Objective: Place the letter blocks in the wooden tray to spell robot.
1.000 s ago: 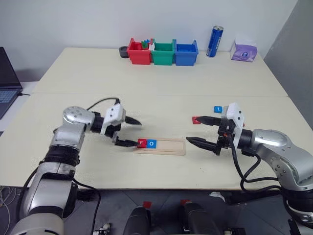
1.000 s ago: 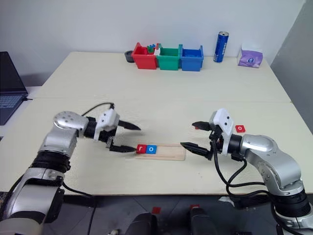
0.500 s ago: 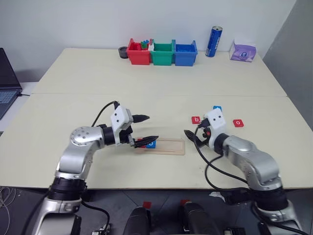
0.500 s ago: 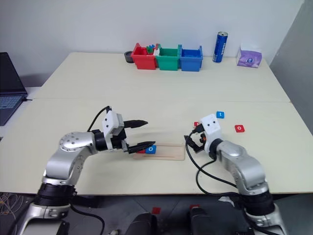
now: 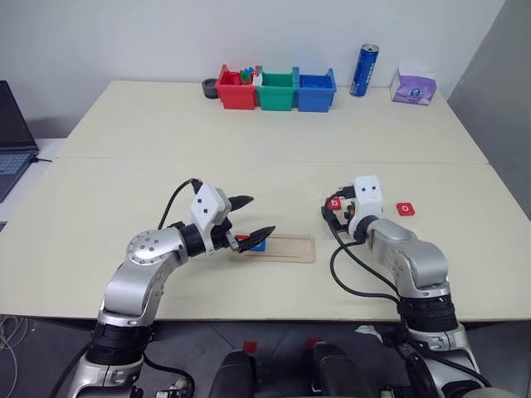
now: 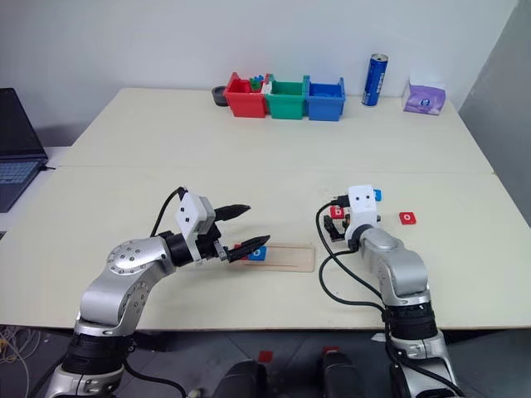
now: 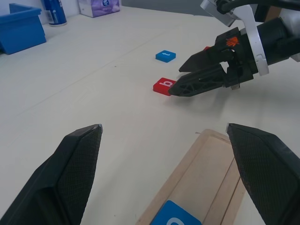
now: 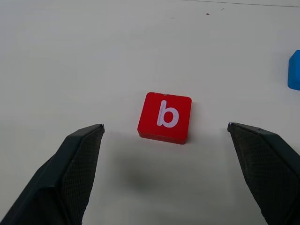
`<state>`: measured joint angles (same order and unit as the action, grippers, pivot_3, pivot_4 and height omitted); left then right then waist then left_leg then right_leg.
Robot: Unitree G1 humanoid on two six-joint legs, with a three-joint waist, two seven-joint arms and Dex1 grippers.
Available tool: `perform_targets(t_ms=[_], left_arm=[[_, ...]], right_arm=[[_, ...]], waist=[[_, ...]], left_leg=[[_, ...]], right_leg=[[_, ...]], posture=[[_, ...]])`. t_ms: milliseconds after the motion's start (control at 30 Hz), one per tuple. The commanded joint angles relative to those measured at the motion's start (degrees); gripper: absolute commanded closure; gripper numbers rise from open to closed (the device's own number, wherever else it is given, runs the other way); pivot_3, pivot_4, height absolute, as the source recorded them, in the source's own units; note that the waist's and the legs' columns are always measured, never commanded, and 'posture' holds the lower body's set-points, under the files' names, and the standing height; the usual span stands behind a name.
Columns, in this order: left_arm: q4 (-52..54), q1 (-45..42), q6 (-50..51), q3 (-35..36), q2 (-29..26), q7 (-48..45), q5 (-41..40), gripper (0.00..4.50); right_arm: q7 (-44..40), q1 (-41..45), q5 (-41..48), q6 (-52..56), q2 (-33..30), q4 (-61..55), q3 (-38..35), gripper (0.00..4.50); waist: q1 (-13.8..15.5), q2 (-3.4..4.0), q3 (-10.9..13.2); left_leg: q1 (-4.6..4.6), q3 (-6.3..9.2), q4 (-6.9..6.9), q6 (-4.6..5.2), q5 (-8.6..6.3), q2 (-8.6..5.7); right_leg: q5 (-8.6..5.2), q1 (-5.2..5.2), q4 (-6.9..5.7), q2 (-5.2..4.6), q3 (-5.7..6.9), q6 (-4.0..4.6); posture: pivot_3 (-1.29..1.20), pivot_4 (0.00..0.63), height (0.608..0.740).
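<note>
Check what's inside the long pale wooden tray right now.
The long pale wooden tray holds a blue square letter tile near its left end. A red tile beside it is mostly covered by the left end effector.

place: lab or office | evidence: pale worktables [image 5: 274, 133], laptop [image 5: 12, 133], sorting bins [image 5: 276, 89], bare wall

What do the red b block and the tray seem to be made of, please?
The b block looks like smooth painted wood or plastic; which one is unclear. Its red face is even and matte with rounded corners and a crisp white letter. The tray looks like pale unfinished wood: a light tan, dull surface with routed grooves running lengthwise.
</note>
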<state>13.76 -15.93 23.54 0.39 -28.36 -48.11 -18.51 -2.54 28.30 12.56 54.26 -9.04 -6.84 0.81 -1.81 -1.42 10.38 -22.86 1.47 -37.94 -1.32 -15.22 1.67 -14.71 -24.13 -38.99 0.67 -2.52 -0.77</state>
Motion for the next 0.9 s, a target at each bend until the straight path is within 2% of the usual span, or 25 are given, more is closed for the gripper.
perform_targets(t_ms=[33,400,500,733,900], left_arm=[[2.83,0.36,0.35,0.49,-0.56,0.2,-1.75,0.05],[6.11,2.69,2.52,-1.37,-1.35,-0.58,-3.76,0.05],[6.26,3.07,2.66,-1.35,-1.48,-0.2,-3.84,0.0],[6.38,3.24,2.68,-1.51,-1.67,0.18,-4.15,0.0],[6.88,3.53,2.99,-2.23,-1.94,-0.52,-4.6,0.0]], right_arm=[[0.95,1.51,-0.98,-1.33,1.17,1.07,-0.92,0.0],[1.89,3.23,-1.87,-3.42,4.09,5.88,-2.54,0.0],[1.86,3.81,-1.95,-4.35,4.12,7.05,-3.65,0.6],[0.75,3.49,-2.26,-3.86,3.23,6.29,-3.67,3.03],[-2.25,-0.34,-0.52,6.1,-1.59,-4.83,-3.31,3.04]], waist=[[-0.01,0.0,0.0],[-0.03,0.0,0.0],[-0.03,0.01,0.0],[-0.04,0.01,0.0],[0.17,0.01,0.0]], left_leg=[[0.0,0.0,0.0,0.0,0.0,0.0],[0.01,-0.02,0.0,0.0,0.0,0.0],[0.02,-0.02,0.0,0.0,0.0,0.0],[0.02,-0.03,0.01,0.0,0.0,0.0],[-0.02,-0.01,0.02,0.0,0.0,-0.01]], right_leg=[[0.01,0.0,0.0,0.0,0.0,0.01],[0.01,0.0,0.0,0.0,0.01,0.02],[0.02,0.01,0.0,0.0,0.01,0.02],[0.02,0.0,0.0,0.01,0.01,0.03],[0.01,0.0,0.02,0.0,0.01,0.03]], posture=[[0.0,0.15,0.74],[0.0,0.15,0.74],[0.0,0.15,0.74],[0.0,0.15,0.74],[0.0,0.15,0.74]])
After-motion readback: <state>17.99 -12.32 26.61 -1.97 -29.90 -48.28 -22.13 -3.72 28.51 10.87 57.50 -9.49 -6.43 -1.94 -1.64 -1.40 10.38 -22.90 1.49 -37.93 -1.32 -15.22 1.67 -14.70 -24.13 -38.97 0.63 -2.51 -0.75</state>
